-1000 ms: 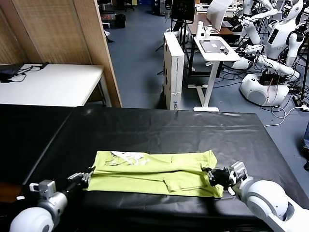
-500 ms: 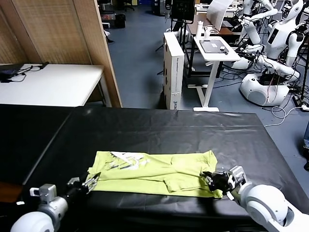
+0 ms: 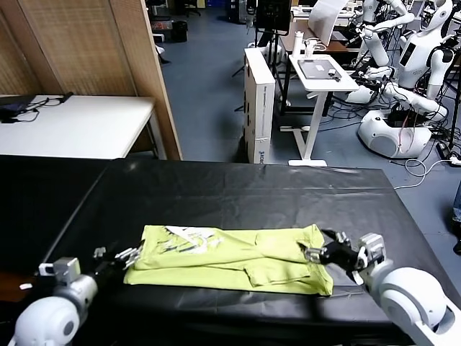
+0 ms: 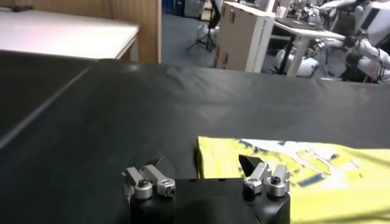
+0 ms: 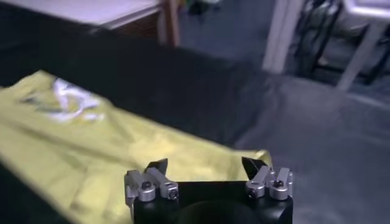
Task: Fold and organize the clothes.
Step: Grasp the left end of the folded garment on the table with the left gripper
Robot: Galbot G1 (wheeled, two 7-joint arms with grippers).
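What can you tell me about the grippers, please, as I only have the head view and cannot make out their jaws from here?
Observer: The left gripper has its jaws wide apart, with nothing between them.
Operator: Is it touching the T-shirt?
Observer: In the left wrist view the T-shirt edge lies just ahead of the fingertips, not between them.
Operator: And the right one?
Observer: The right gripper is open too, above the shirt's corner, holding nothing.
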